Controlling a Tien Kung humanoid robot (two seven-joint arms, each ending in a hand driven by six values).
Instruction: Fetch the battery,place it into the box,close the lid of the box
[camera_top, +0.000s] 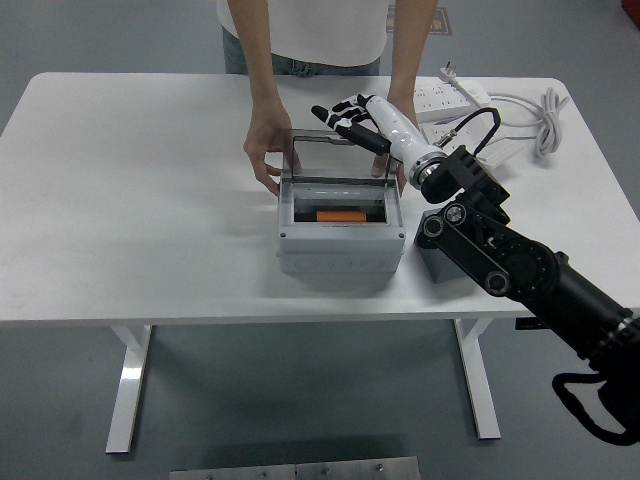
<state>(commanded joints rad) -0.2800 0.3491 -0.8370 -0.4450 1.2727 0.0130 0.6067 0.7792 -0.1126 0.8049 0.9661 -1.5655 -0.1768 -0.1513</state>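
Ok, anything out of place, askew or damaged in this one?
Nothing stands out. The box sits square on the table, lid upright, the orange battery lying inside. A person's hands steady the box, and the right hand hovers at the lid's top edge, holding nothing.

We see a lab or test workspace: a plain white table (150, 200) on a grey floor (60, 400), with a power strip (450, 97) and cable (540, 110).
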